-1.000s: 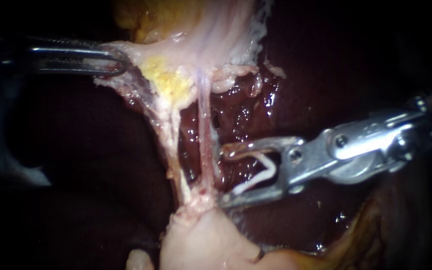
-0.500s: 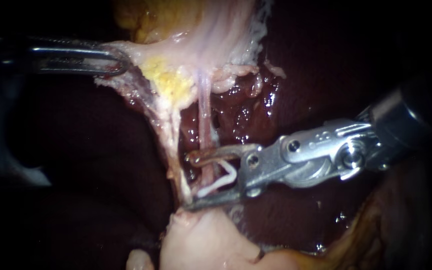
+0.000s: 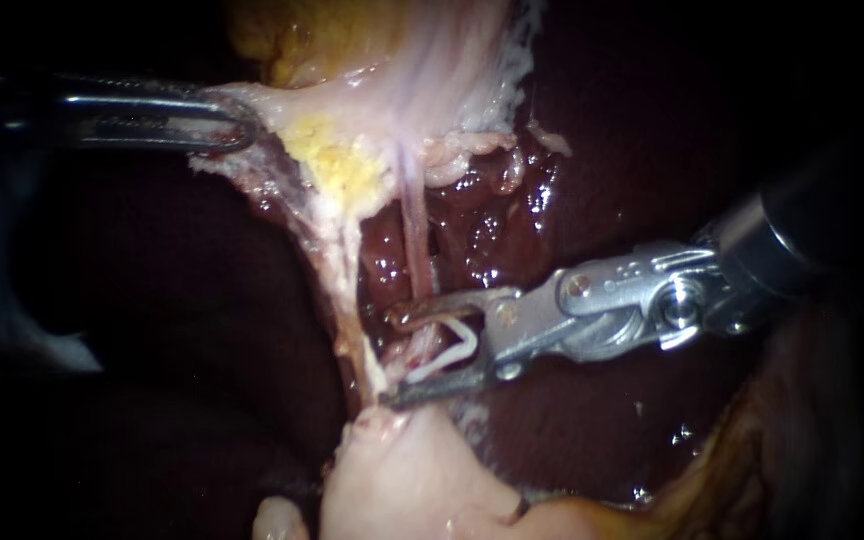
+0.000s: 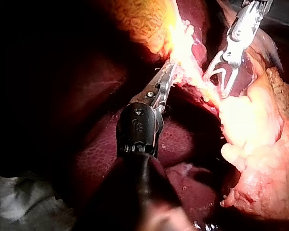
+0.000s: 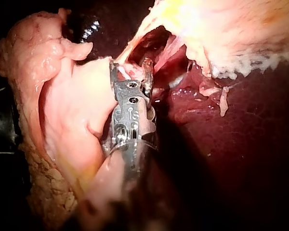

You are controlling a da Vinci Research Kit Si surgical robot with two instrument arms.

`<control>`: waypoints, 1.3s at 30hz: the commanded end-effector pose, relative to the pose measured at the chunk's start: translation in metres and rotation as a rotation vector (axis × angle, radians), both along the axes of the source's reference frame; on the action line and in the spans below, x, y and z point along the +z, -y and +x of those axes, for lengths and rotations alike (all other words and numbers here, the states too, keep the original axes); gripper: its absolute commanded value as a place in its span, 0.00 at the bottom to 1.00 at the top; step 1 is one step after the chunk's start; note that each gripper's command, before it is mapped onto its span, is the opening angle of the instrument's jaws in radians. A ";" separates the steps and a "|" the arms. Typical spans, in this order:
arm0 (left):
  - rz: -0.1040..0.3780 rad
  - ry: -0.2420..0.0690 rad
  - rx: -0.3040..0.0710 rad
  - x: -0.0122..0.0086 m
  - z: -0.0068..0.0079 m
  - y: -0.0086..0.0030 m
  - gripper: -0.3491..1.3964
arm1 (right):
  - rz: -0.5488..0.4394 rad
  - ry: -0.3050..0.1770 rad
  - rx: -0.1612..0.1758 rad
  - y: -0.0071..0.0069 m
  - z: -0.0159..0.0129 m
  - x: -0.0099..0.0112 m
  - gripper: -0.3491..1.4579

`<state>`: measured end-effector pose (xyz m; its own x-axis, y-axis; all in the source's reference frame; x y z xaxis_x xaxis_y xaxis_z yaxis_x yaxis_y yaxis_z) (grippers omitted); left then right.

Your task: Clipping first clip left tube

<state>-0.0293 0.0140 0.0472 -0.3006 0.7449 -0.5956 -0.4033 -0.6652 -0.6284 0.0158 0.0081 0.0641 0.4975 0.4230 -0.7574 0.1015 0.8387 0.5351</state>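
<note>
Two strands run down from the pale gallbladder tissue (image 3: 422,70): a whitish ragged left one (image 3: 337,270) and a thin pink tube (image 3: 414,235) to its right. My right instrument (image 3: 389,358) comes in from the right, its jaws open and carrying a white clip (image 3: 449,355). The jaws straddle the pink tube low down, and their tips reach the left strand. The right wrist view shows the same jaws (image 5: 132,70) beside the tube (image 5: 167,52). My left instrument (image 3: 237,122) is shut on the pale tissue edge at the upper left, as the left wrist view (image 4: 167,77) also shows.
Dark red liver (image 3: 512,210) lies wet behind the tubes. Yellow fat (image 3: 337,160) sits where the strands part. A pale lump of tissue (image 3: 402,480) lies right under the lower jaw. My right instrument (image 4: 220,79) shows ahead of the left one.
My right instrument has moved left, bringing its open jaws and clip around the pink tube. The gap between the jaws is slightly narrower now. My left instrument holds still.
</note>
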 end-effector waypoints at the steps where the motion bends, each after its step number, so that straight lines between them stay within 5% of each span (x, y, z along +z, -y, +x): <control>1: 0.000 -0.001 -0.001 0.0000 0.0000 0.0000 0.00 | 0.012 -0.019 0.000 0.0000 0.0001 0.0000 0.43; 8: 0.000 -0.001 -0.002 0.0001 -0.0002 0.0000 0.00 | 0.068 -0.100 -0.010 0.0002 0.0022 -0.0003 0.43; 22: -0.001 -0.001 -0.001 0.0001 -0.0002 0.0000 0.00 | 0.151 -0.186 -0.037 0.0019 0.0061 -0.0007 0.43; 39: -0.002 -0.003 -0.004 0.0003 -0.0002 -0.0001 0.00 | 0.159 -0.180 -0.056 0.0038 0.0099 0.0016 0.42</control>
